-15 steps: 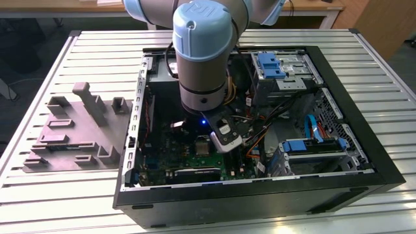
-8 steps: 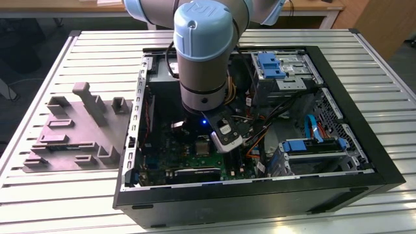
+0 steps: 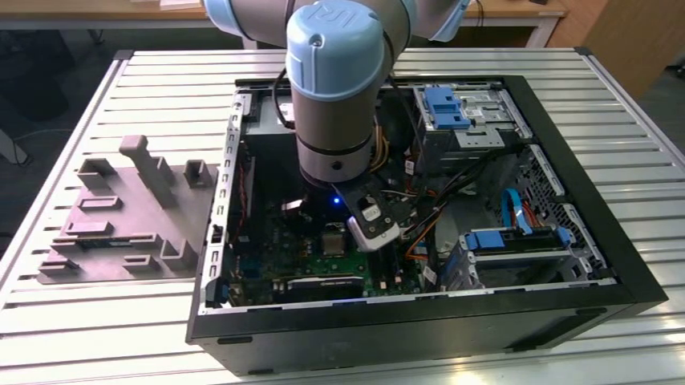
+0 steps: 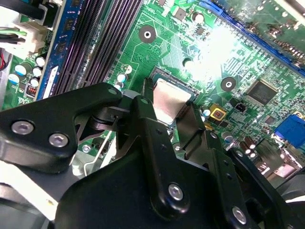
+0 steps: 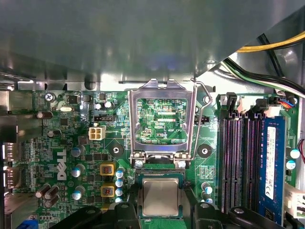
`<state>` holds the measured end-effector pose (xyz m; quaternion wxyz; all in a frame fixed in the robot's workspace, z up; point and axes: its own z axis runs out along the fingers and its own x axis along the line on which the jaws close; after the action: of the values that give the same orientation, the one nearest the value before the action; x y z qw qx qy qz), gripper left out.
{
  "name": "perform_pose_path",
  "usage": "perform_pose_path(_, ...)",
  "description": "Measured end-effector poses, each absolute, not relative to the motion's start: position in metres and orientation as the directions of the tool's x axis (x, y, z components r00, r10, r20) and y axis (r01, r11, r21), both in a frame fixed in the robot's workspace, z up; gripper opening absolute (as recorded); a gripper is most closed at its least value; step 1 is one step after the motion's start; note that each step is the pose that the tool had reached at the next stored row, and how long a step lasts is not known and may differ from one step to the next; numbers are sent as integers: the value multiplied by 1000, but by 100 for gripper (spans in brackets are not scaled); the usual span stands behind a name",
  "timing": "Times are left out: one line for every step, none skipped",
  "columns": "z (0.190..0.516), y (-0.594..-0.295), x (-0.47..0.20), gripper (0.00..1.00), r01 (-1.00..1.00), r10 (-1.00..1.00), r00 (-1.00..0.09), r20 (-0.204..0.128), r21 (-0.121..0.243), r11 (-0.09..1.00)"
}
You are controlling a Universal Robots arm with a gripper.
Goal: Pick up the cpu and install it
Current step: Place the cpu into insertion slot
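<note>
The gripper (image 4: 167, 109) is part open around the cpu (image 5: 161, 196): its two black fingers (image 4: 143, 119) lie beside two opposite edges of the chip. The cpu is flat, silver side up, just beside the hinge of the opened socket frame (image 5: 161, 90) on the green motherboard (image 5: 71, 143), inside the computer case (image 3: 599, 241).

Exterior view: high, fairly far, looking down into open pc case (image 3: 428, 321), arm (image 3: 337, 88) at 12 o'clock. Both wrist views: way closer, facing motherboard (image 5: 209, 164), sharing cpu (image 5: 160, 197) spot.
</note>
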<state>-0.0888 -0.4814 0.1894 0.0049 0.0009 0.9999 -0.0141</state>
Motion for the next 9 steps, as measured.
perform_pose_path(189,-481,-89,45,2,2,-1000,-10,-28,1000)
perform_pose_path(189,-481,-89,46,2,2,-1000,-10,-28,1000)
perform_pose_path(189,-481,-89,46,2,1,-1000,-10,-28,1000)
perform_pose_path(189,-481,-89,52,2,1,-1000,-10,-28,1000)
perform_pose_path(189,-481,-89,52,2,1,-1000,-10,-28,1000)
perform_pose_path(189,-481,-89,52,2,2,-1000,-10,-28,1000)
perform_pose_path(189,-481,-89,52,2,2,-1000,-10,-28,1000)
perform_pose_path(189,-481,-89,52,2,2,-1000,-10,-28,1000)
perform_pose_path(190,-481,-89,52,2,2,-1000,-10,-28,1000)
